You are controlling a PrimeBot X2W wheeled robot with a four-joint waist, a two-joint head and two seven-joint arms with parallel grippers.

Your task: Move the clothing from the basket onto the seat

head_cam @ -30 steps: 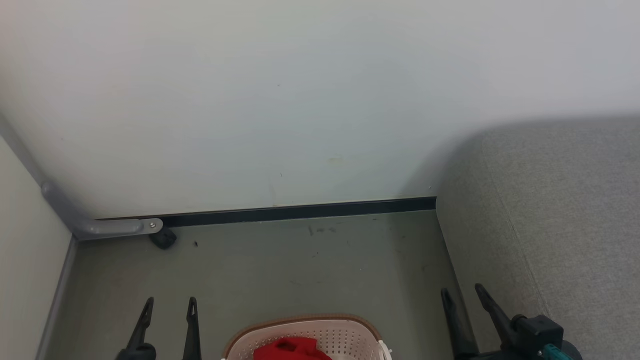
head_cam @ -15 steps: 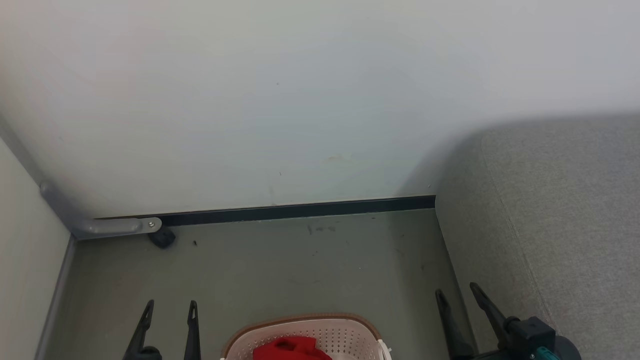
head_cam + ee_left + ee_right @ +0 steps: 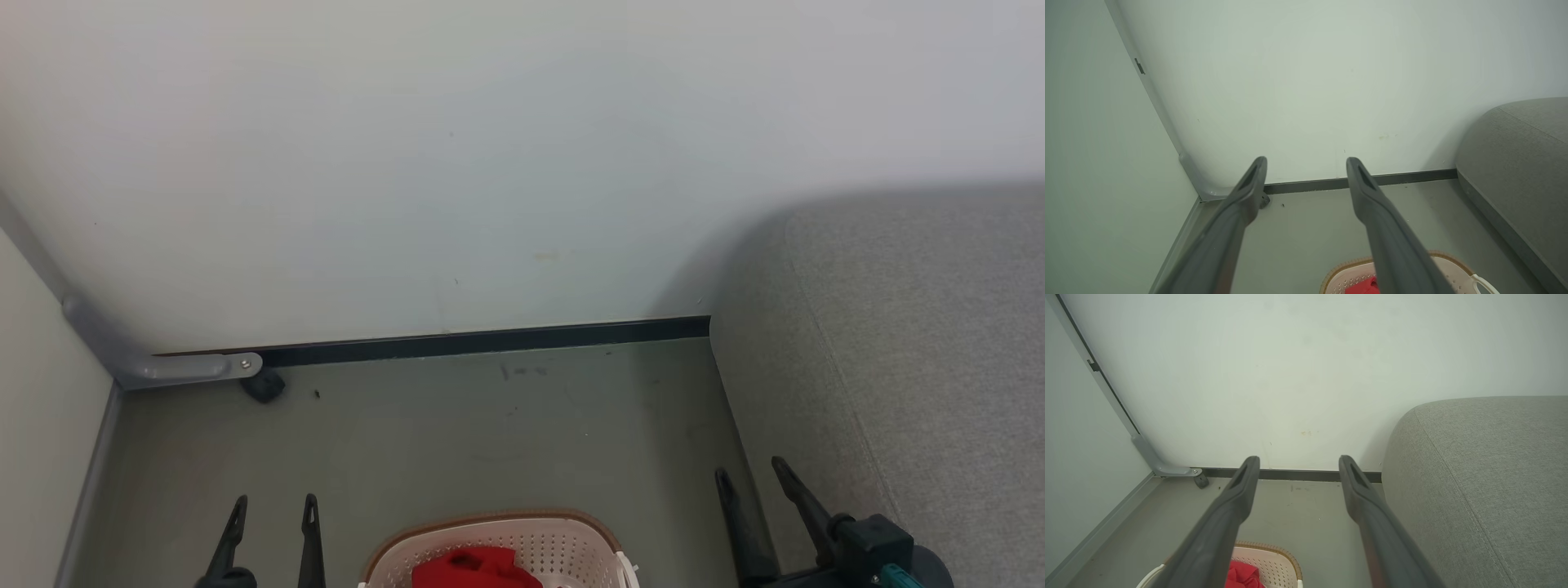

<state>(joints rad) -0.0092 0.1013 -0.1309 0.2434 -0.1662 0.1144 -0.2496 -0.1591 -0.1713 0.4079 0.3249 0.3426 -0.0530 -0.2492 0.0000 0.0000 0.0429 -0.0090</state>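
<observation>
Clothing (image 3: 478,569): a bright red bundle lying inside the basket (image 3: 490,520), at the bottom edge of the head view, between the two arms.
Basket: it stands on the floor (image 3: 457,433), near the seat (image 3: 922,343) but apart from it.
Handling: probably light, soft and limp. It should fold and hang when lifted, and a loose part may catch on the brown rim. It is not fragile.
Where to take hold: I judge the raised fold on top of the bundle is best, pinched from above.
Left end effector (image 3: 274,500): fingers spread, holding nothing, over the floor to the left of the basket.
Right end effector (image 3: 749,468): fingers spread, empty, just beside the side of the seat.
Around: a pale wall (image 3: 457,163), a dark skirting strip (image 3: 490,339), and a grey metal bracket (image 3: 188,367) with a small dark wheel (image 3: 263,385) in the corner, well apart from the basket.
In the way: I see no object between basket and seat. Only the rounded seat edge must be cleared, because the seat is higher than the basket.
</observation>
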